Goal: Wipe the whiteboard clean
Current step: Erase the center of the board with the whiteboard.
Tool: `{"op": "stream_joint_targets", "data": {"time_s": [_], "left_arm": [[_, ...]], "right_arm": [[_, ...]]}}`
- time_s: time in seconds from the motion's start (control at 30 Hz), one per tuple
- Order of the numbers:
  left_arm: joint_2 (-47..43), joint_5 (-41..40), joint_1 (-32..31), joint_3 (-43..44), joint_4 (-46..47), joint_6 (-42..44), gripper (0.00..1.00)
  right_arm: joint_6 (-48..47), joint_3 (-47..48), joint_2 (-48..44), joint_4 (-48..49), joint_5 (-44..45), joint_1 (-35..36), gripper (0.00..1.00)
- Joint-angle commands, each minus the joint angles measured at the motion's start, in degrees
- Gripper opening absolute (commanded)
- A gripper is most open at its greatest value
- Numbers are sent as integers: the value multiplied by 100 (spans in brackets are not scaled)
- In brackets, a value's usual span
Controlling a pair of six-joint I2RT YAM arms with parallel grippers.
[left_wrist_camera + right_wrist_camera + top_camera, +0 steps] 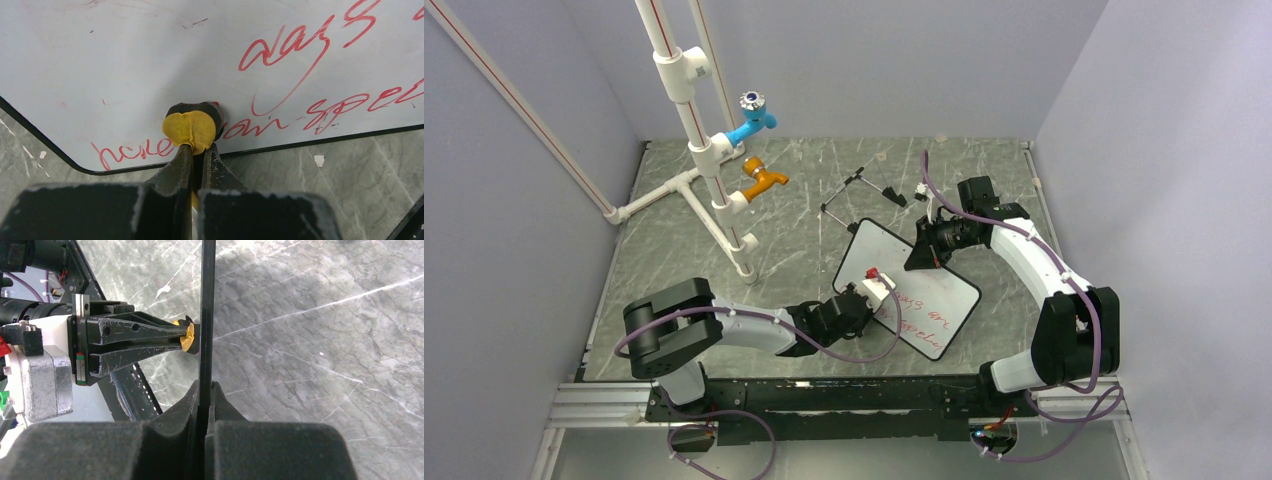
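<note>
Left fingers (179, 167) are clamped on the eraser (190, 129), right fingers (181, 409) on the 1 o'clock rim of the whiteboard (125, 65), judged light, stiff and slick.

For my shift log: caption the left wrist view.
Left gripper, shut on a yellow-black eraser block, presses it against the black-framed whiteboard beside red handwriting.

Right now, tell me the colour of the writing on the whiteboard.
Red. The writing on the whiteboard shows best in the left wrist view.
</note>
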Motion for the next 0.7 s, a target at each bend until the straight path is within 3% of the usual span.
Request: {"op": "stream_joint_targets", "data": {"time_s": [0.0,0.37,0.67], "left_arm": [[109,-114,145,366,-429,162,0],[-183,98,222,1696,-639,900,0],[-328,327,296,1445,-562,679,0]], "right_arm": [[-867,-86,82,55,-269,236,0],[-871,-77,78,39,-282,243,0],[-909,-68,58,15,-264,233,0]]}}
